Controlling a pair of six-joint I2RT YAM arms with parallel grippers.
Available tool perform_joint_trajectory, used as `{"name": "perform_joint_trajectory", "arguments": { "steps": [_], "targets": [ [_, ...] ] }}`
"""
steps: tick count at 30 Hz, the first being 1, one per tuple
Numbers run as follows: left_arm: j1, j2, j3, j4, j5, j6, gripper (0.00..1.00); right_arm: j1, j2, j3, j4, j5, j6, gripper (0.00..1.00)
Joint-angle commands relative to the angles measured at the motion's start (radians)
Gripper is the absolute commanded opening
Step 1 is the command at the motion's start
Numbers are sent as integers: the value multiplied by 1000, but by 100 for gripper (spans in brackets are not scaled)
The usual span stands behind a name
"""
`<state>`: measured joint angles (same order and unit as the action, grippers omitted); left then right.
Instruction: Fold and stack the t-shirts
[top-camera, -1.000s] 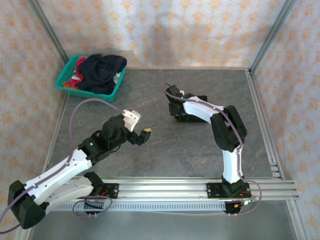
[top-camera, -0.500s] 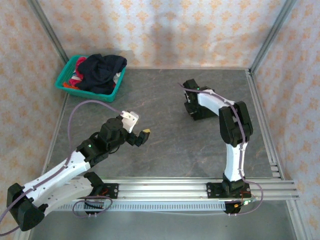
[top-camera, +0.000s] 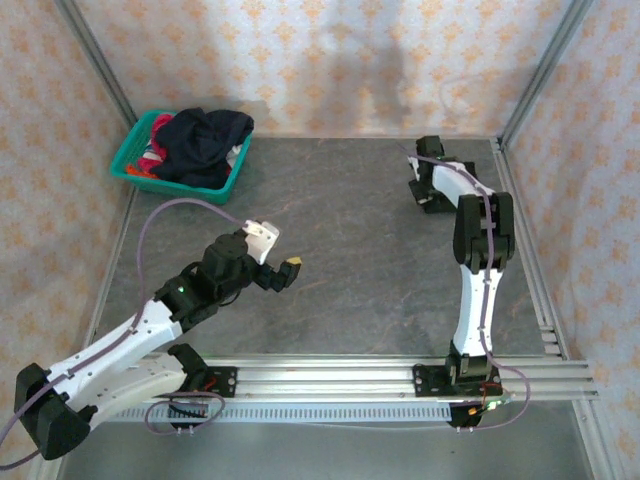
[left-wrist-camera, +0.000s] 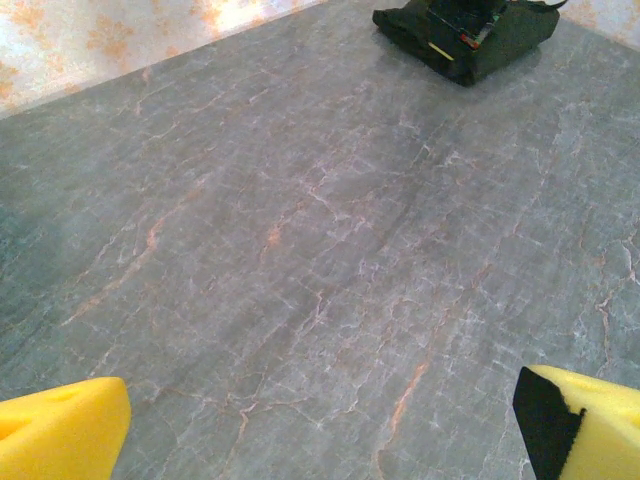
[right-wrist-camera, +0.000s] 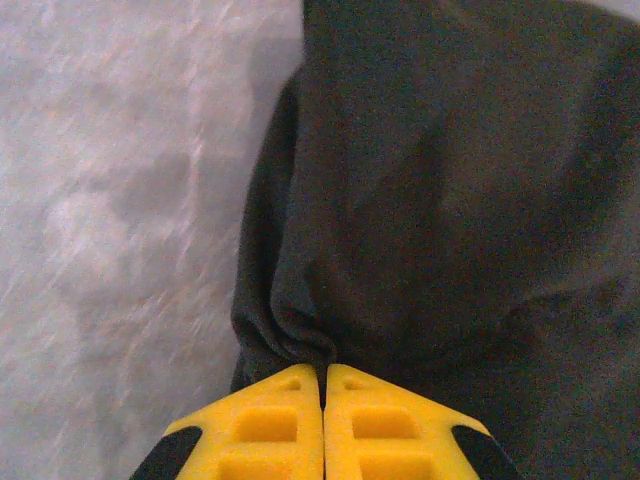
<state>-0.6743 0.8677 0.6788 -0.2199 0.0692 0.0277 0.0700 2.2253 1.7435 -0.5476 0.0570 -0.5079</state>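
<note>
Upper right of the overhead view, the right gripper (top-camera: 428, 193) stretches toward the back corner of the desk (top-camera: 340, 230), probably parking its load where a stack won't crowd the middle. At upper left, the teal basket (top-camera: 133, 166) holds the other t-shirts (top-camera: 205, 140), navy heaped over red-pink, waiting their turn. Left of centre, the left gripper (top-camera: 282, 262) hovers spread and empty, apparently standing by.

From the left wrist, both yellow fingertips (left-wrist-camera: 60, 430) sit in the bottom corners, wide apart over bare stone. The black t-shirt (left-wrist-camera: 515, 35) lies folded at the top edge.

From the right wrist, the yellow fingers (right-wrist-camera: 265, 430) are pressed together at the bottom, pinching a gathered fold of the black cloth, which fills the right side. The edge hold suggests dragging or positioning.
</note>
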Motion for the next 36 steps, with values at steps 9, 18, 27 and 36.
{"name": "perform_joint_trajectory", "arguments": {
  "steps": [9,18,27,36],
  "targets": [
    [-8,31,29,28,-42,-12,100,-56,209,309,23,10,-87,8],
    [55,94,12,90,-177,-41,100,-52,-91,100,202,-32,130,82],
    [272,131,-66,284,-293,-76,100,-50,-616,-564,536,-27,452,93],
    [359,244,-158,450,-411,-17,100,-54,-1071,-1253,963,36,508,97]
  ]
}}
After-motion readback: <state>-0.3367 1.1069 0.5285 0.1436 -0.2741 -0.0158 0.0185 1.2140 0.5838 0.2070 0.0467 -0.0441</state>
